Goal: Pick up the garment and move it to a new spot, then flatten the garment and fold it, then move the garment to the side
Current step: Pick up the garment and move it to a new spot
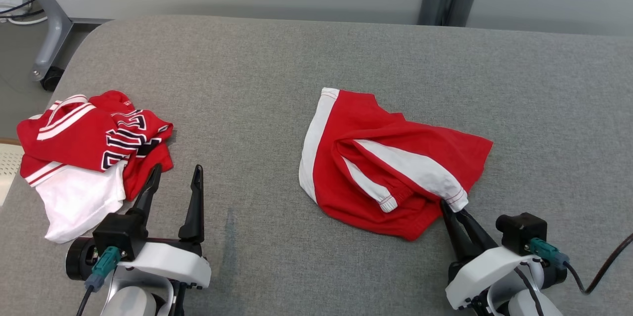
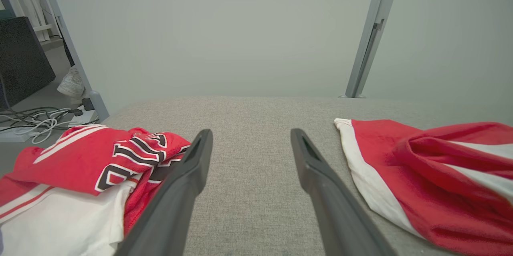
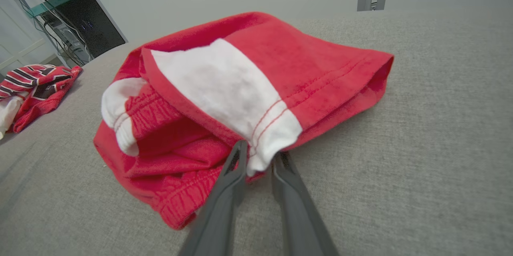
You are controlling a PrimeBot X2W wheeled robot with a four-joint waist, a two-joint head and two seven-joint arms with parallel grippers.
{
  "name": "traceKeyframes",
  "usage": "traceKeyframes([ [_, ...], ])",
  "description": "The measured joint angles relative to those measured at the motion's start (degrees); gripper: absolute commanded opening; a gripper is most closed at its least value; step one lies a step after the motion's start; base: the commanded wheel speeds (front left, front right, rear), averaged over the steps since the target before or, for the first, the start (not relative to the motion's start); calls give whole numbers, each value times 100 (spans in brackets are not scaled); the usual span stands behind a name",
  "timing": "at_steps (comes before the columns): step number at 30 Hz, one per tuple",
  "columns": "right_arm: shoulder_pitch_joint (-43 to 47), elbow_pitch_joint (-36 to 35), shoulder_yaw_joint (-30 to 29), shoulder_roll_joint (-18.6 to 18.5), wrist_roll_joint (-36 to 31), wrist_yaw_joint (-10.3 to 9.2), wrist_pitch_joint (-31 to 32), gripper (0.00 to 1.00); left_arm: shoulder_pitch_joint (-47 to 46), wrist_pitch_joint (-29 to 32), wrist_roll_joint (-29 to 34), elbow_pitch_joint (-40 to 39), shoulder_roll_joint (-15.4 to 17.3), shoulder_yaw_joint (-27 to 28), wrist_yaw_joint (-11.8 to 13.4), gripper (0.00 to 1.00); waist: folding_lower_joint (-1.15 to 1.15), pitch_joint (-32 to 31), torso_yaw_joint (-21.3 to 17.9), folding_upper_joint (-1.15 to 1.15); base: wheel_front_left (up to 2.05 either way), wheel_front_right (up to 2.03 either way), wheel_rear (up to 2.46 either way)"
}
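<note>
**Item: shorts** (image 1: 390,158). Red with white side stripes, bunched and half folded over itself. It lies on the table (image 1: 277,59), well to the right of the jersey (image 1: 89,143).

**Right gripper** (image 3: 259,156). It is at the near right corner of the shorts. I have it grasping the white hem corner (image 3: 266,134), with cloth between both fingers.

**Left gripper** (image 1: 177,168). Released, jaws wide and empty, just right of the jersey.

**Step in hand (my judgement).** Picking up the shorts for the move to a new spot; flattening and folding are not yet begun.

**Handling notes.**
- The bite looks shallow, tip of the hem only, so I would make sure the pinch is firm before raising.
- I would lift slowly and straight up, letting the tucked layers fall free.
- I would carry away from the jersey, so the two reds never tangle.
- A one-corner hold will likely swing and twist, so I would set down gently.
</note>
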Motion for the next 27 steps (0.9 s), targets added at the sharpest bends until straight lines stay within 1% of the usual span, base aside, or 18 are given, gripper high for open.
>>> traceKeyframes([
  [5, -69, -71, -130, 0, 18, 1, -207, 0, -23, -37, 5, 67, -1, 22, -36, 100, 0, 44, -63, 0, 0, 0, 0],
  [10, -98, -376, -531, -71, -240, 1, -263, 0, -84, -52, 15, 99, -2, 34, -48, 100, 0, 70, -216, 0, 0, 0, 0],
  [14, -83, -849, -900, -222, -336, 0, -53, 0, -108, -57, 23, 120, -3, 45, -89, 100, 0, 86, -382, 0, 0, 0, 0],
  [19, 71, -1241, -1401, -266, -439, 1, 144, 0, -123, -66, 44, 132, -15, 48, -99, 100, 0, 78, -520, 0, 0, 0, 0],
  [23, 242, -1199, -1823, -258, -485, 1, 236, 0, -161, -66, 48, 134, -25, 42, -140, 100, 0, 113, -570, 0, 0, 0, 0],
  [27, 261, -834, -2143, -249, -490, 1, 199, 0, -245, -66, 59, 134, -30, 41, -148, 100, 0, 179, -594, 0, 0, 0, 0],
])
